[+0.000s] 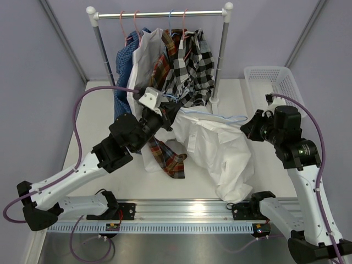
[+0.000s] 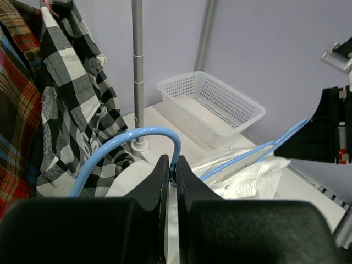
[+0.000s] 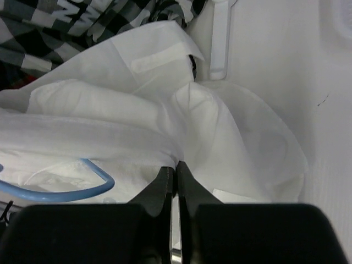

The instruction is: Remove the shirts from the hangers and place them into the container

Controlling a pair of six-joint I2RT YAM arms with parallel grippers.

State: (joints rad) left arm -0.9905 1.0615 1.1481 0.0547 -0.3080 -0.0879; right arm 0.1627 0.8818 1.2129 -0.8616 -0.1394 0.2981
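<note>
A white shirt (image 1: 220, 148) is stretched over the table, still on a light blue hanger (image 1: 231, 117). My left gripper (image 2: 172, 165) is shut on the hook of this hanger (image 2: 132, 135), left of the shirt. My right gripper (image 3: 176, 168) is shut on a fold of the white shirt (image 3: 220, 126) at its right shoulder, beside the hanger's end (image 3: 82, 190). The white lattice container (image 1: 267, 68) stands at the back right with nothing showing inside it (image 2: 181, 110).
A rack rail (image 1: 159, 14) at the back carries pink and blue hangers with a blue checked shirt (image 1: 125, 60), a white one (image 1: 146, 55), a red plaid one (image 1: 162, 66) trailing onto the table, and a black-and-white checked one (image 1: 192, 66). The rack's right post (image 2: 137, 71) stands beside the container.
</note>
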